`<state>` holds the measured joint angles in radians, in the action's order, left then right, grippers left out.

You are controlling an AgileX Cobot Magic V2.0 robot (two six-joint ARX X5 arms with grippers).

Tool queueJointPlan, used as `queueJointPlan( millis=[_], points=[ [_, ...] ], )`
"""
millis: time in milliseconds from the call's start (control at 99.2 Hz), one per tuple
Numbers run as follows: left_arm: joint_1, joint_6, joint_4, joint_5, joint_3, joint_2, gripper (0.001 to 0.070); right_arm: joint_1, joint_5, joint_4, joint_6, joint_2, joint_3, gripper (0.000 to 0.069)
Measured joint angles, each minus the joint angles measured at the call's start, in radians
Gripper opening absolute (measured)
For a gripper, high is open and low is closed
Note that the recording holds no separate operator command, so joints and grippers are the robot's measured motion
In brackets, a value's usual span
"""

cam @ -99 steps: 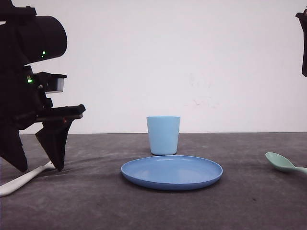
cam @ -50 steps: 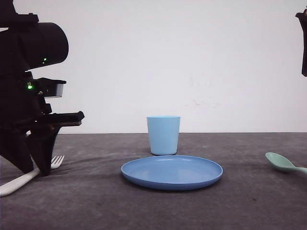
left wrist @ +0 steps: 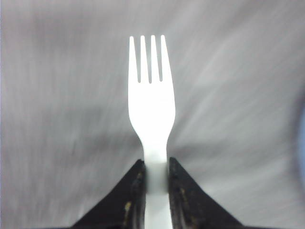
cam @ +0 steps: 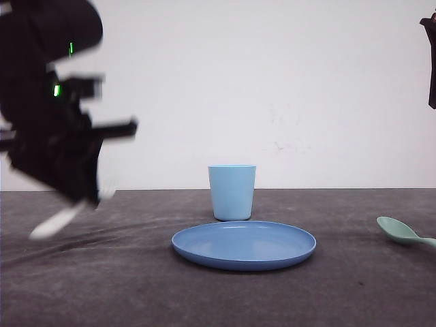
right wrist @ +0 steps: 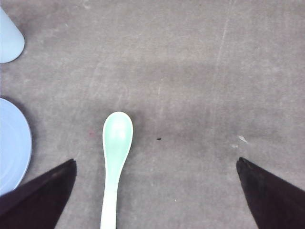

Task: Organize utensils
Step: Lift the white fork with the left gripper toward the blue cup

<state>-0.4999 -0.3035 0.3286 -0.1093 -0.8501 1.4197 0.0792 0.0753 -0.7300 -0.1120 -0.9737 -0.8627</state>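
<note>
The white fork [left wrist: 151, 114] is sitting pinched by its handle between the closed fingers of the left gripper [left wrist: 155, 179], tines pointing away from the wrist. The left wrist view is showing that grip sharply, while the front view is giving only a blur: the fork [cam: 58, 221] is hanging tilted below the left gripper [cam: 85, 194], lifted clear of the desk [cam: 225, 300] near its left edge.

The mint-green spoon [right wrist: 114, 157] is lying flat on the desk near its right edge [cam: 402, 233], bowl facing up. The right wrist view is showing the right gripper [right wrist: 157, 191] hanging over it with fingers spread wide and gripping nothing, the spoon's handle lying nearer one finger [right wrist: 43, 191].

The blue plate [cam: 244, 244] is resting at the middle of the desk, with the light blue cup [cam: 232, 192] standing upright just behind it.
</note>
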Motion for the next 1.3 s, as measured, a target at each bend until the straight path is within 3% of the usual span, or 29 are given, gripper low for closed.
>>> queueJointPlan(
  millis=[232,444,716,938,1089,1301],
  points=[
    [-0.029,0.023,-0.201,0.016,0.000,-0.134,0.0046,0.000,0.000,0.000,0.000,0.000,0.000,0.0679],
    [-0.034,0.076,-0.493,0.106,0.000,-0.161,0.0046,0.000,0.000,0.000,0.000,0.000,0.000,0.0679],
    [-0.035,0.117,-0.854,0.147,0.000,-0.095,0.0046,0.000,0.000,0.000,0.000,0.000,0.000,0.0679],
    [-0.035,0.128,-1.143,0.222,0.000,0.050,0.0046,0.000,0.000,0.000,0.000,0.000,0.000,0.0679],
    [-0.035,0.132,-1.215,0.259,-0.037,0.159,0.0046,0.000,0.000,0.000,0.000,0.000,0.000,0.0679],
    [-0.035,0.139,-1.184,0.347,-0.155,0.300,0.0047,0.000,0.000,0.000,0.000,0.000,0.000,0.0679]
  ],
)
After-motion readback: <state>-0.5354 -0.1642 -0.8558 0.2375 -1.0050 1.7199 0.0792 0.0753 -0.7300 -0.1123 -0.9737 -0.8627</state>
